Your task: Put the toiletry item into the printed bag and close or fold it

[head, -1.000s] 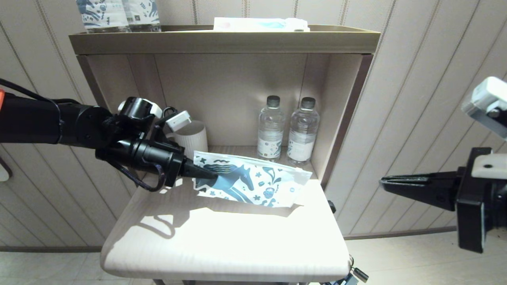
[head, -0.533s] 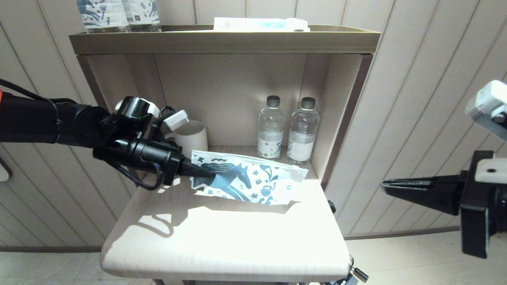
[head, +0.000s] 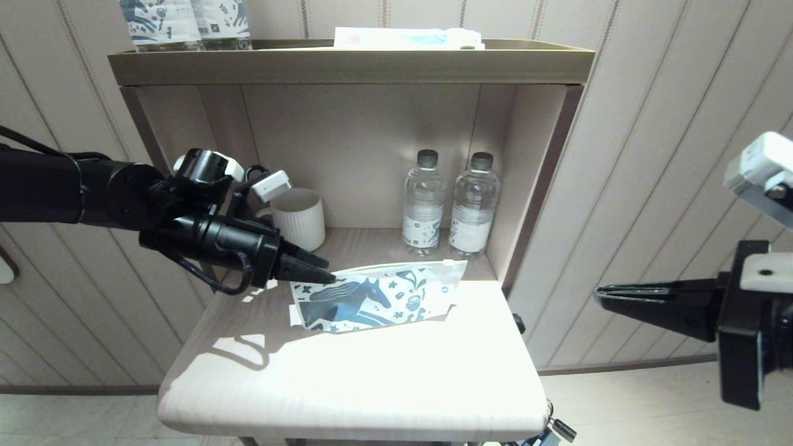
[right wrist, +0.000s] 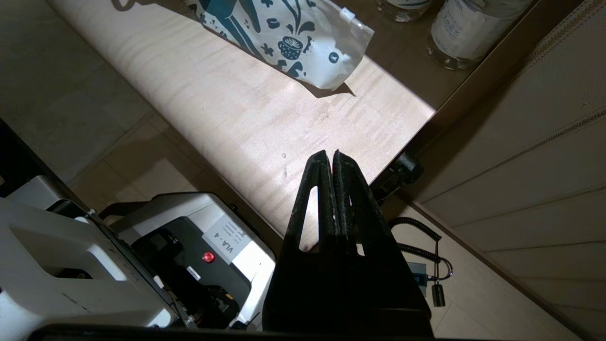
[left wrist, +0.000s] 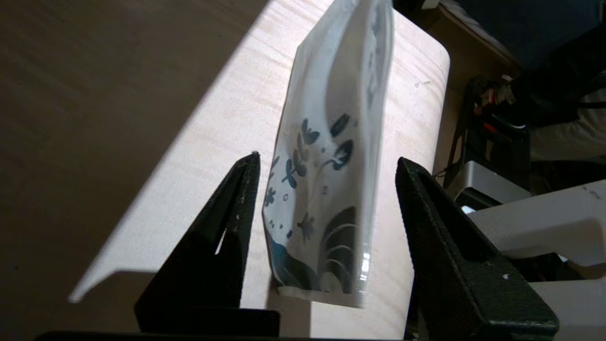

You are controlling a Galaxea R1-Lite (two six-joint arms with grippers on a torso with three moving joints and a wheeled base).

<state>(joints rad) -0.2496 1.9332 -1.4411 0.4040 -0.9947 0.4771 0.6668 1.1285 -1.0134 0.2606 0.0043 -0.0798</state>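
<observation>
The printed bag (head: 378, 297) lies on the pale wooden table (head: 372, 384), its dark blue horse facing up and its zip edge toward the shelf. My left gripper (head: 323, 272) hovers open at the bag's left end. In the left wrist view the bag (left wrist: 326, 199) stands between the spread fingers (left wrist: 236, 208), touching neither. My right gripper (head: 598, 290) hangs shut and empty off the table's right side, and its wrist view shows the bag's other end (right wrist: 303, 52). No white comb shows anywhere on its own.
Two water bottles (head: 424, 204) (head: 474, 207) and a ribbed white cup (head: 300, 217) stand in the shelf niche behind the bag. More printed bottles (head: 186, 21) sit on the shelf top. The niche's right wall (head: 533, 186) is close to the bag's right end.
The left gripper has opened and let go of the bag. The bag has dropped from its raised tilt to lie on the table, slightly further left. The right arm has barely moved.
</observation>
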